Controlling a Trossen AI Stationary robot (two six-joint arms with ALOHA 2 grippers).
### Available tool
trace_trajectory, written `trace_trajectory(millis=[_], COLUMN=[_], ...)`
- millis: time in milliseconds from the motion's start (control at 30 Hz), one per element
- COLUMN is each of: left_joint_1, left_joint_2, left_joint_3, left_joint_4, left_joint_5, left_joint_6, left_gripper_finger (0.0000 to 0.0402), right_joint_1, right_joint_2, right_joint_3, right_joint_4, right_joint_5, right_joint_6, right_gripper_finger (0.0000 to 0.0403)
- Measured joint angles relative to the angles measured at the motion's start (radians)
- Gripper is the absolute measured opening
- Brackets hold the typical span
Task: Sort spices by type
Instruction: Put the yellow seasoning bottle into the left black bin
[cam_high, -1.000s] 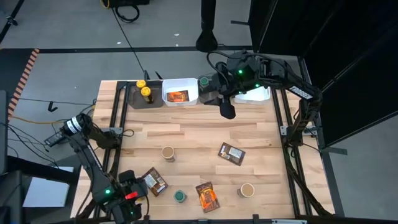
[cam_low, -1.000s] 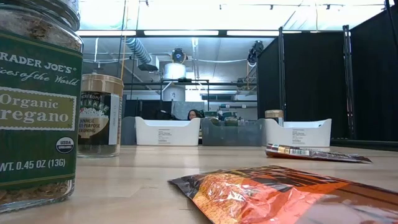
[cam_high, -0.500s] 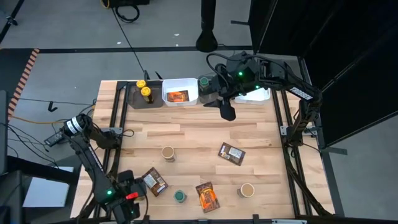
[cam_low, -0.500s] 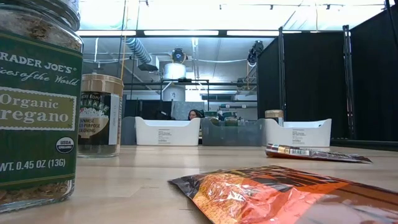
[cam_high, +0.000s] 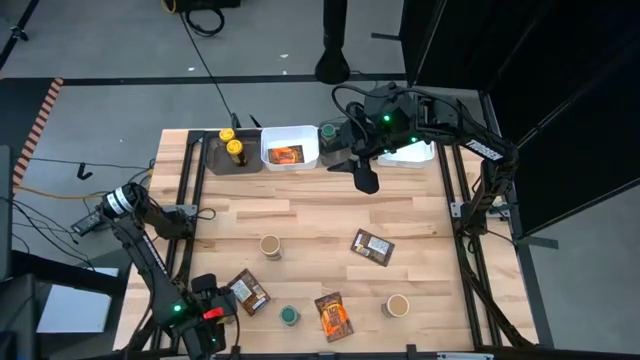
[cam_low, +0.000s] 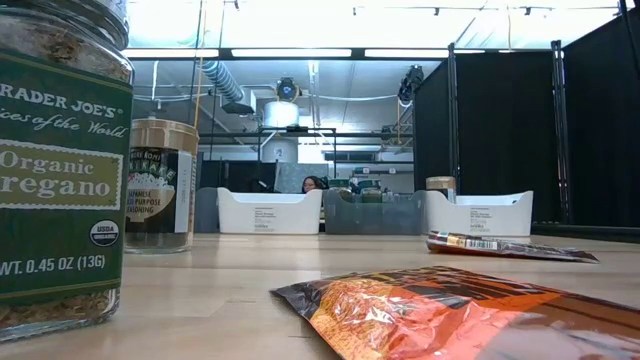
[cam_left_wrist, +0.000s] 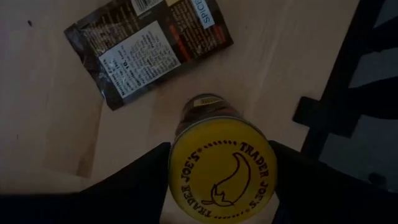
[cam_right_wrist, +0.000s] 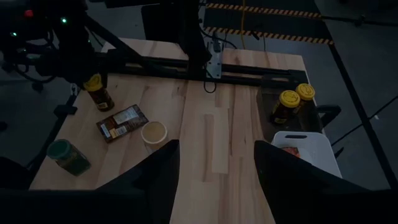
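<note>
A yellow-lidded spice jar (cam_left_wrist: 222, 171) stands at the table's near left corner, with my left gripper (cam_left_wrist: 221, 182) over it, pointing down and shut on the lid. The right wrist view shows that jar (cam_right_wrist: 98, 93) upright on the wood. A brown packet (cam_high: 248, 291) lies flat beside it. Farther right along the near edge are a green-lidded oregano jar (cam_high: 289, 316), an orange packet (cam_high: 333, 316) and a tan-lidded jar (cam_high: 398, 305). Another tan-lidded jar (cam_high: 270, 245) and a brown packet (cam_high: 372, 247) sit mid-table. My right gripper (cam_right_wrist: 217, 180) hangs open, high over the far edge. My left gripper pinches the jar's yellow lid by its rim (cam_left_wrist: 177, 180), one finger on each side of the lid. The fingers (cam_left_wrist: 134, 186) come from above, pointing down. The jar stands upright with its base on the table.
Bins line the far edge: a dark one (cam_high: 212, 160) holding two yellow-lidded jars, a white one (cam_high: 268, 155) holding an orange packet, and two more to the right (cam_high: 415, 153). A black frame rail (cam_high: 185, 215) runs along the table's left side. A person (cam_low: 313, 184) sits far behind.
My left gripper has sunk a little at the near left corner. Nothing else on the table has moved.
</note>
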Motion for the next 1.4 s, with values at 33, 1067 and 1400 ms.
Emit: trace_trajectory(millis=[33,1067,1400], left_joint_1=[0.0,0.495,0.841], left_joint_2=[-0.002,-0.35,-0.449], left_joint_3=[-0.004,-0.008,-0.008], left_joint_4=[0.003,-0.395,-0.523], left_joint_5=[0.005,-0.146,-0.296], left_joint_6=[0.0,-0.008,0.033], left_gripper_finger=[0.0249,0.023,0.0232], right_joint_1=[0.0,0.0,0.0], right_joint_2=[0.0,0.0,0.0], right_joint_3=[0.0,0.0,0.0], right_joint_4=[0.0,-0.004,-0.031], right_joint_5=[0.0,0.012,0.012], right_joint_6=[0.002,0.016,0.017], right_gripper_finger=[0.0215,0.0215,0.0215])
